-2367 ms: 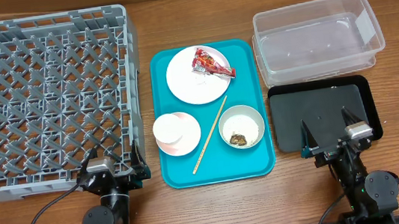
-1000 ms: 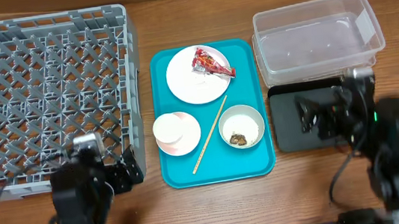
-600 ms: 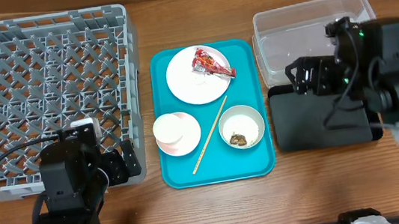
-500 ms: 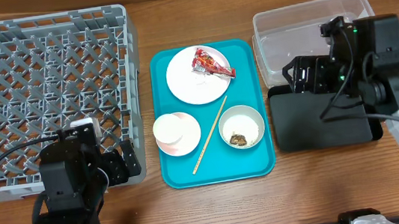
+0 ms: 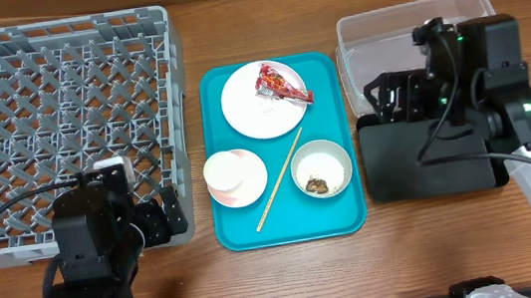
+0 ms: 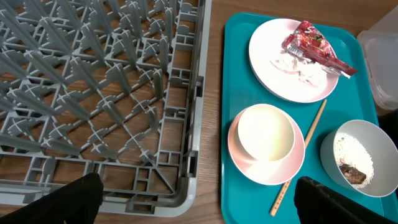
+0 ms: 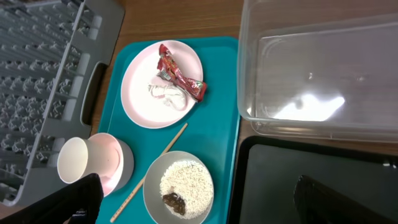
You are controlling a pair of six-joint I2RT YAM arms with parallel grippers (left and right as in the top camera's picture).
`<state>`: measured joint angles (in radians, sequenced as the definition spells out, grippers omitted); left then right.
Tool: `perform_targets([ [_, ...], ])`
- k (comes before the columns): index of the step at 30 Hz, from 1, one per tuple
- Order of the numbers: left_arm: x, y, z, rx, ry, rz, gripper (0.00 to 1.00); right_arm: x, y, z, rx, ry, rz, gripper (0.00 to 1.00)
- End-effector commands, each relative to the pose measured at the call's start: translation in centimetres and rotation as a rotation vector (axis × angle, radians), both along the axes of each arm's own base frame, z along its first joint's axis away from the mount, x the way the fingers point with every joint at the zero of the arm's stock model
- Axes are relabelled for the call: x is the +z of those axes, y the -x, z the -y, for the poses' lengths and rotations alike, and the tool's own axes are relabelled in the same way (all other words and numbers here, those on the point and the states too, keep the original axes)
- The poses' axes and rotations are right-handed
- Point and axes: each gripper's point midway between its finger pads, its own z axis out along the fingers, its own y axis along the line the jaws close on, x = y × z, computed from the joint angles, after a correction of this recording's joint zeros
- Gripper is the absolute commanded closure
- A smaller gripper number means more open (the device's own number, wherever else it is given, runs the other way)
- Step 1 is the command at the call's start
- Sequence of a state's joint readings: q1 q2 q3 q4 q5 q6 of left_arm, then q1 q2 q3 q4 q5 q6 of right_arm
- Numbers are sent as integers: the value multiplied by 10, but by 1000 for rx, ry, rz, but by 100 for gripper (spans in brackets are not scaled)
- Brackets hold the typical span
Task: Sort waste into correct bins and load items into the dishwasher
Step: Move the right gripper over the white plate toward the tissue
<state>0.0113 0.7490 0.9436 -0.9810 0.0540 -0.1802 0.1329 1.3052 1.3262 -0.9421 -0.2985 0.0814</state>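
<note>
A teal tray holds a white plate with a red wrapper, a white cup on a pink saucer, a chopstick and a bowl of rice with a brown scrap. The grey dish rack stands left of it. My left gripper is open and empty, above the rack's front right corner. My right gripper is open and empty, above the left ends of the two bins. The wrapper also shows in both wrist views.
A clear plastic bin stands at the back right, and a black tray-like bin lies in front of it. Bare wooden table runs along the front edge. The rack's slots hold nothing.
Both arms have risen from the table's front edge. The right arm has swung back and left over the bins. The left arm has held still over the rack corner for the last half second.
</note>
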Motion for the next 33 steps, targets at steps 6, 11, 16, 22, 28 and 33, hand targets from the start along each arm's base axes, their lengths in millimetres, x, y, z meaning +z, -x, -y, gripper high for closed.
perform_targets([
  [6, 12, -1, 1, -2, 9, 28, 0, 47, -18, -36, 75, 18, 220, 0],
  [11, 13, -3, 1, -2, 9, 36, 0, 49, -26, -73, 140, 47, 235, 0],
  [16, 14, -4, 1, -3, 10, 41, 0, 21, -43, -109, 233, 100, 117, 0],
  [22, 14, -4, 1, -4, 11, 41, 0, -44, -56, -157, 377, 162, 10, 4],
  [28, 13, -3, 1, -4, 11, 38, 0, -123, -67, -185, 423, 230, -88, 15],
  [33, 12, -2, 1, -5, 12, 32, 0, -177, -75, -190, 425, 257, -160, 25],
])
